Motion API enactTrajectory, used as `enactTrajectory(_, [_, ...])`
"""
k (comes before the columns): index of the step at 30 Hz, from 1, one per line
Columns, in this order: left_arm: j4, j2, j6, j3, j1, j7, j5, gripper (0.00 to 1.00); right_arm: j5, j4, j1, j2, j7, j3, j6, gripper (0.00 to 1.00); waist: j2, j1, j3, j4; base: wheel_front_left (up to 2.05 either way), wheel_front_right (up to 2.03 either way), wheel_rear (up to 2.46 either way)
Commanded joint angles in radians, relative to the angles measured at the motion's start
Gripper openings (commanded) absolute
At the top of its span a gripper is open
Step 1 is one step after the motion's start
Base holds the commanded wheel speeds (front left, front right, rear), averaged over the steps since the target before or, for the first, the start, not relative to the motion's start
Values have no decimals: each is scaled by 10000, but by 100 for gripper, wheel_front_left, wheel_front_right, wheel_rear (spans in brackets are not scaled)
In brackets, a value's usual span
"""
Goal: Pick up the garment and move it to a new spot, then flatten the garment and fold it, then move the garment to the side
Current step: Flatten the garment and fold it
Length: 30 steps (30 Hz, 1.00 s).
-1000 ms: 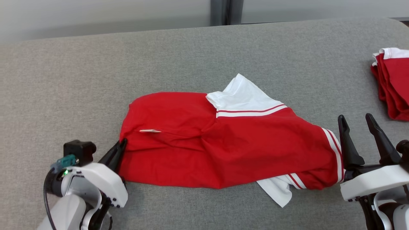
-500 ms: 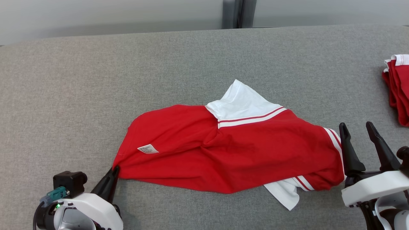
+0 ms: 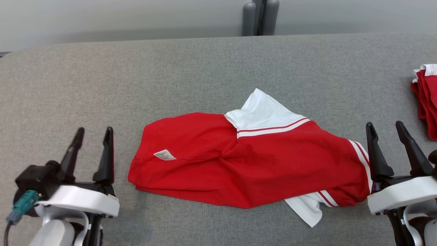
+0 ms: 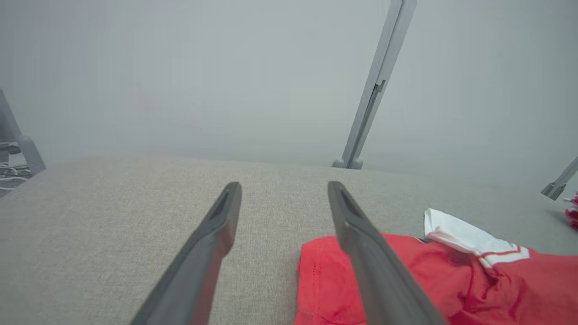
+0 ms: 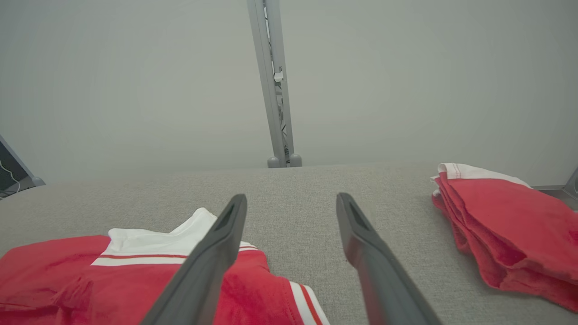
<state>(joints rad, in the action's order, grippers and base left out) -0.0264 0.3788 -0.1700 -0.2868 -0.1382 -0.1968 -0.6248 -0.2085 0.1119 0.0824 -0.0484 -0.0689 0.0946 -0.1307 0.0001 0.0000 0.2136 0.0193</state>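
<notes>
Left gripper (image 3: 95, 130): fingers spread, nothing between them, tips pointing at the far edge of the table (image 3: 205, 65). The garment (image 3: 245, 164) lies crumpled but low on the table to this gripper's right. Its hem edge is near the right finger with a strip of bare table between them, no contact. A white label (image 3: 164, 155) sits on the red near that hem. Ahead and to the left of the left gripper there is bare table out to the far edge and the rounded left corner.

Right gripper (image 3: 383, 124): fingers spread as well, empty. The garment's striped sleeve edge is just beside its left finger, low by the finger's base; contact can't be told. A white flap (image 3: 305, 210) pokes out under the garment's near edge, down-left of this gripper. Ahead is bare table to the far edge, with a grey post (image 3: 259, 17) beyond. To its right sits a folded red pile (image 3: 426, 99), apart from the right finger with a bare strip between.
</notes>
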Motion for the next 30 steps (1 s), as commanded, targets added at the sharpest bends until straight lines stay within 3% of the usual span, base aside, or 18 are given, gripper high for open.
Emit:
enactTrajectory(1, [119,156,-133,139,-182,-103,158,100,103,37,117,-47,-46,23,-3,100,-1,0,-89,32,0,0,0])
enactTrajectory(11, [776,527,-662,369,245,2,462,100,179,165,102,-49,-244,-38,-3,100,-1,0,-268,92,0,0,0])
enactTrajectory(22, [1067,583,-844,223,381,206,529,100,194,112,211,-102,-312,1,-3,100,-1,0,-168,194,0,0,0])
enactTrajectory(30, [1361,624,-866,165,2,260,613,100,-150,-342,1183,-608,-484,-211,-3,100,-1,0,278,423,0,0,0])
